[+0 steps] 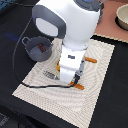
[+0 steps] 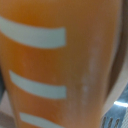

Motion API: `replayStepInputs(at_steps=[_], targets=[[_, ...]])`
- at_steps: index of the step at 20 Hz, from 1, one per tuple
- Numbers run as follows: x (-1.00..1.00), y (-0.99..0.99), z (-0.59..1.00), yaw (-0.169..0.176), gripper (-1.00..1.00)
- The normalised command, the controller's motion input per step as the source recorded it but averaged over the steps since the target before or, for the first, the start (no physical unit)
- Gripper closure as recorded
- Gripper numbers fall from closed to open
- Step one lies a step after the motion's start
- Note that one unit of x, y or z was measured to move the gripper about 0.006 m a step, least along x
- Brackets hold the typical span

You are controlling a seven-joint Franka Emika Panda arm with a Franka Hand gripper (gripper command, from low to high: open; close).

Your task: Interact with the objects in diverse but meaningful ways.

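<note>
Close up, the wrist view is filled by the yellow-orange bread loaf point(image 2: 55, 65) with pale stripes. Outside, the arm hides it over the striped mat point(image 1: 95, 80); the gripper's state cannot be told. A grey-blue pot point(image 1: 39, 48) sits at the mat's corner.

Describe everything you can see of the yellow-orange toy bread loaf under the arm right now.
The yellow-orange toy bread loaf fills almost the whole wrist view, blurred from closeness. Its surface looks smooth and slightly glossy, like plastic, with three pale curved stripes across it. In the exterior view the arm covers it almost completely, above the cream woven mat. The gripper's jaws are not visible, so I cannot tell whether it is gripped.
</note>
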Motion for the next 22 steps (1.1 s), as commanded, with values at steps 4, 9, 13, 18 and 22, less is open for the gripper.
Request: replayStepInputs(at_steps=[4, 9, 13, 18, 22], targets=[[-0.12, -0.3, -0.12, 0.0, 1.0], [0.31, -0.11, 0.66, -0.002, 1.0], [0.48, -0.02, 1.0, -0.027, 1.0], [0.49, -0.05, 1.0, -0.043, 1.0], [0.2, -0.45, 0.89, -0.022, 1.0]])
